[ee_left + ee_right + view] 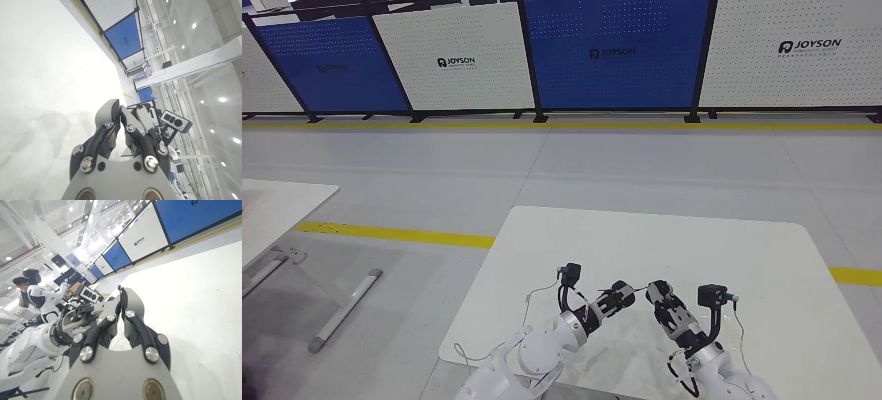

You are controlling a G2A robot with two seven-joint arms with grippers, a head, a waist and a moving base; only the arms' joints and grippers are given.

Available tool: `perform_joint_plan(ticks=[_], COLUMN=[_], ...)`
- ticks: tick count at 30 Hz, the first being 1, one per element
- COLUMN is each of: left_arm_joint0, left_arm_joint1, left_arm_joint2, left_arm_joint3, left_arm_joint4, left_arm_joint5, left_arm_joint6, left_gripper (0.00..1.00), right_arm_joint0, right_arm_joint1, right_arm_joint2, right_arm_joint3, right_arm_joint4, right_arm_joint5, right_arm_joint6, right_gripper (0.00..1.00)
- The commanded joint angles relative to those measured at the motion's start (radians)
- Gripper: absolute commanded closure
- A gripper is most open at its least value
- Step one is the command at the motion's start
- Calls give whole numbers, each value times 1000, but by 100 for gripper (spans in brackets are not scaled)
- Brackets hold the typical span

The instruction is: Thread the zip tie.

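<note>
Both grippers hang close together over the near part of the white table (662, 240), tips facing each other. My left gripper (623, 294) (120, 110) has its pads pressed shut. My right gripper (656, 294) (121, 294) is still closing. A thin dark strand, the zip tie (640, 290), runs across the small gap between the two tips in the top view. A small stub of it (119, 287) sticks out past the right gripper's fingertips. In the left wrist view no tie shows between the pads. The right gripper (143, 115) sits just beside the left one.
The table's near edge (457, 355) lies close behind both arms, with bare white surface ahead and to the sides. A second white table (272, 210) stands to the far left. Blue and white panels (612, 55) line the back of the room.
</note>
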Motion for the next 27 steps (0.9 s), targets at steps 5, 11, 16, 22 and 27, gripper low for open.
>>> perform_joint_plan(ticks=[5,11,16,22,27], left_arm_joint0=[-1,-3,-5,-1,3], left_arm_joint1=[0,-1,-2,-2,-2], left_arm_joint2=[1,3,6,1,-5], left_arm_joint3=[-3,0,4,4,4], left_arm_joint4=[3,5,11,10,5], left_arm_joint5=[1,4,6,0,-4], left_arm_joint6=[-2,9,25,38,48], left_gripper=[100,72,56,60,73], right_arm_joint0=[3,4,4,1,-2], right_arm_joint1=[0,-1,-1,-1,-1], right_arm_joint2=[-1,-1,0,5,9], right_arm_joint3=[1,2,6,9,9], right_arm_joint4=[-2,-3,-2,0,3], right_arm_joint5=[2,6,7,7,5], right_arm_joint6=[4,3,-4,-10,-13], right_gripper=[100,100,100,100,100])
